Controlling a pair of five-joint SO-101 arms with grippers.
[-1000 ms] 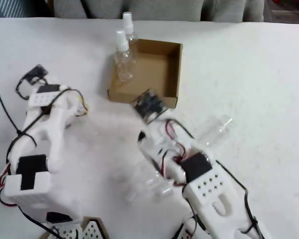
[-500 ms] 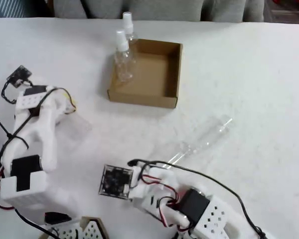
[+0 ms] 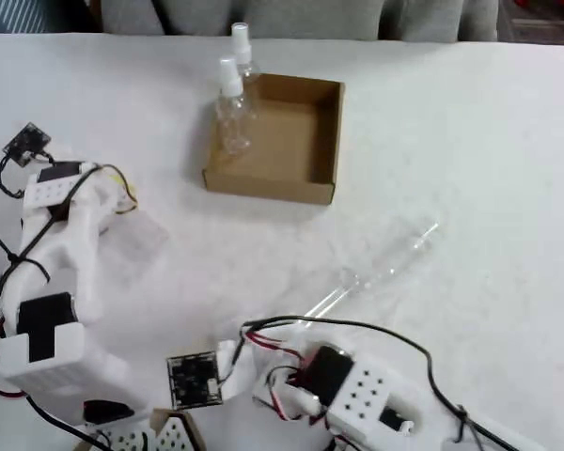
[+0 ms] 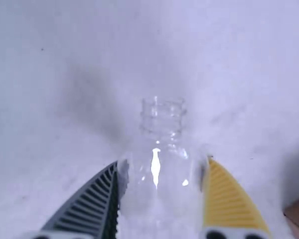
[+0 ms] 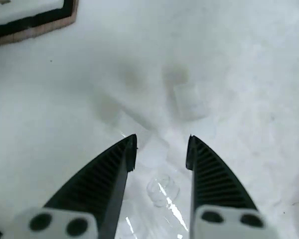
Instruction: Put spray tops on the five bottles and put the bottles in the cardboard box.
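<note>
The clear plastic is the hard part here: against the white table (image 3: 489, 141) the bottles nearly vanish. The left gripper (image 4: 162, 168), one ribbed grey finger and one ribbed yellow, is closed onto the shoulders of an uncapped bottle (image 4: 162, 142). Its threaded neck is bare and its lower body is cut off. From above, that arm sits at 9 o'clock on the table. The right gripper (image 5: 161, 144), two ribbed black fingers, stands partly apart over the table at 6 o'clock. A glassy round shape (image 5: 160, 190) lies between the fingers further back, and I can't tell what it is or whether they touch it. The cardboard box (image 3: 291, 141), square, shallow and brown, sits at 12 o'clock. A capped bottle (image 3: 233, 117) stands at its 9 o'clock wall, inside or just outside I can't say. A second capped bottle (image 3: 243, 45) stands by its 11 o'clock corner. At 4 o'clock from the box a long clear bottle (image 3: 395, 252) lies on its side, its outline blurred.
</note>
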